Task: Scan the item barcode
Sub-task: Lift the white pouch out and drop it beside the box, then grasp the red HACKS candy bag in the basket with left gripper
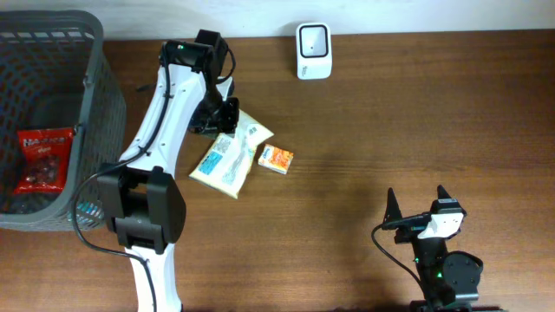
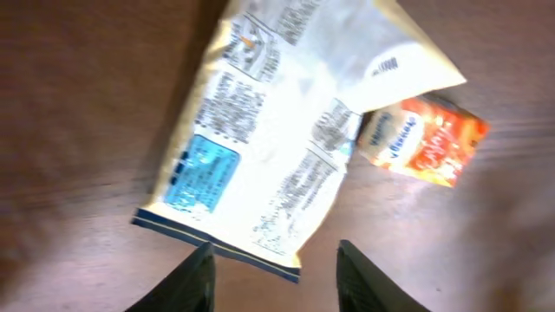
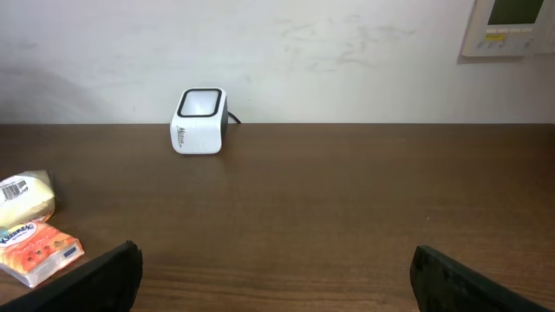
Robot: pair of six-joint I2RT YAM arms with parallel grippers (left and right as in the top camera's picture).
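Currently: left gripper point(image 2: 276, 258) jaws parted, holding nothing, low over snack bag point(image 1: 230, 156). Bag flat on table, barcode side up, beside orange packet point(image 1: 276, 159), well apart from scanner point(image 1: 312, 50), so prob. needs lifting. Right gripper point(image 3: 273, 258) wide open, idle

From above, the light is soft and even. The brown table point(image 1: 390, 113) looks sharp, with only faint shadows. The left wrist picture is smeary and blurred, and the white bag point(image 2: 286, 130) shines so brightly that its print fades. The right wrist picture is clear, but the right gripper point(image 3: 276, 251) at the near edge looks dark and fuzzy.
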